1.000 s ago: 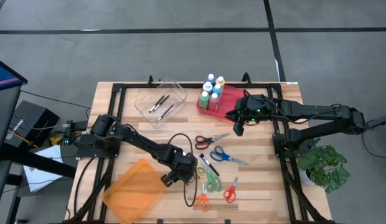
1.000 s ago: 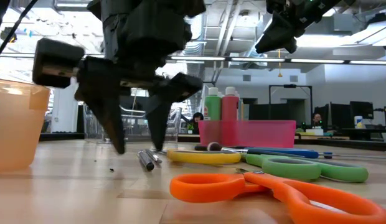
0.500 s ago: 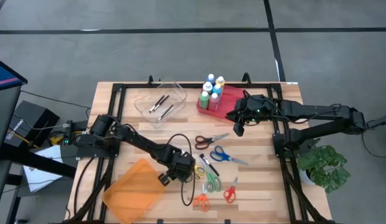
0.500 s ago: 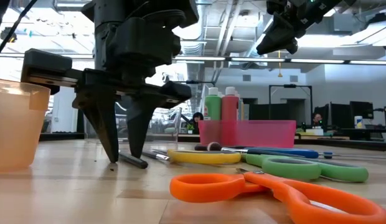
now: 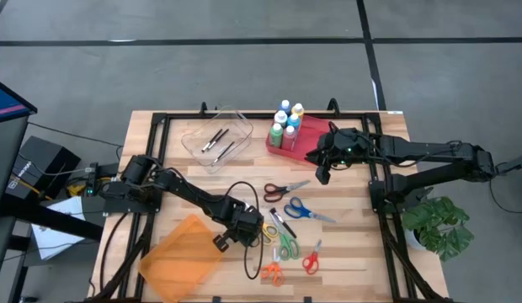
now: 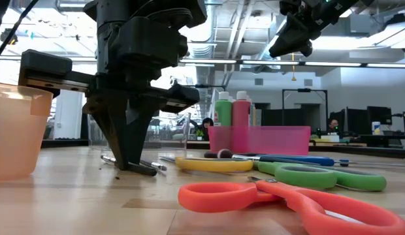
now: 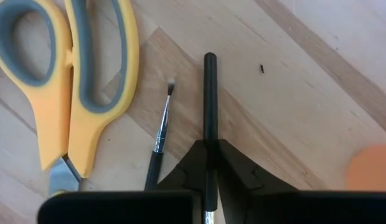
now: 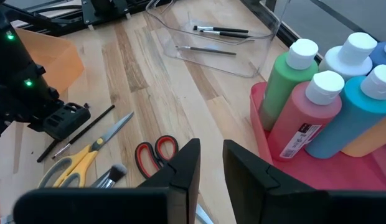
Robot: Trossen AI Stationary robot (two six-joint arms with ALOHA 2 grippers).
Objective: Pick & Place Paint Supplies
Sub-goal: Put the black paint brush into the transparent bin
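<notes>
Left tool (image 7: 208, 155) pinched shut on a thin black paintbrush (image 7: 210, 99) lying on the wooden worktop (image 5: 345, 244), a lift apparently due next; right tool (image 8: 208, 165), narrowly parted and empty, hovers beside the white-capped paint bottles (image 5: 286, 122) standing in their pink tray (image 5: 305, 145).

A wooden table (image 5: 345, 252) with a black metal frame stands on a grey floor (image 5: 244, 59) crossed by dark lines. At nine o'clock sits a black box (image 5: 38, 164) with papers beside it; at four o'clock, a green potted plant (image 5: 442, 227). Beyond the table, the low view shows bright ceiling lights (image 6: 359, 40), overhead pipes, white walls, and desks with dark monitors (image 6: 379, 117).
</notes>
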